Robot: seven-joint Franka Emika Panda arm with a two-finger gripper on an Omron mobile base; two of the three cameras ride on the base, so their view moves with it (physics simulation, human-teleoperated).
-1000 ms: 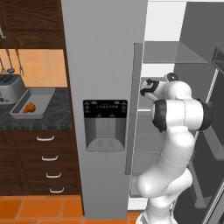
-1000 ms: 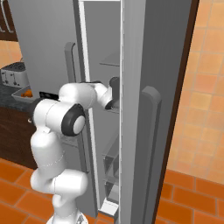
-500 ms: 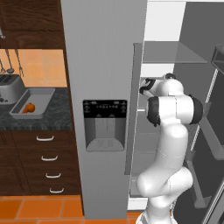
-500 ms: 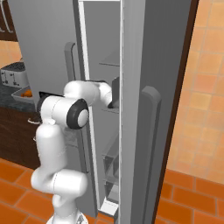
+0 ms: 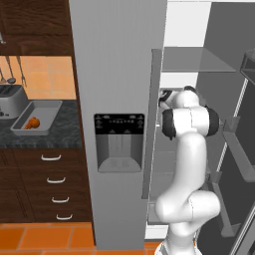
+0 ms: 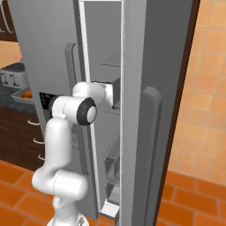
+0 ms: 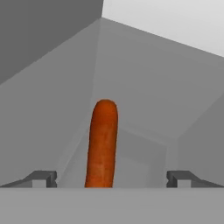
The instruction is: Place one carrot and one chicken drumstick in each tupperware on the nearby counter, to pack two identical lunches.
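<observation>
end effector (image 7: 111,177): jaws spread wide, empty, reaching into the open fridge (image 5: 117,74), likely to straddle a carrot | carrot (image 7: 102,144): lies between the fingertips (image 7: 40,178), long axis running away from the camera, rounded end far | tupperware (image 5: 37,116): on the surface (image 5: 55,138) left of the fridge, orange item already inside

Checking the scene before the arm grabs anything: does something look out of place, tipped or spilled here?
Nothing stands out. The carrot lies whole on the grey fridge shelf, between the open jaws of the gripper. On the counter, the tray sits level beside the toaster, with orange food inside and nothing spilled around it.
</observation>
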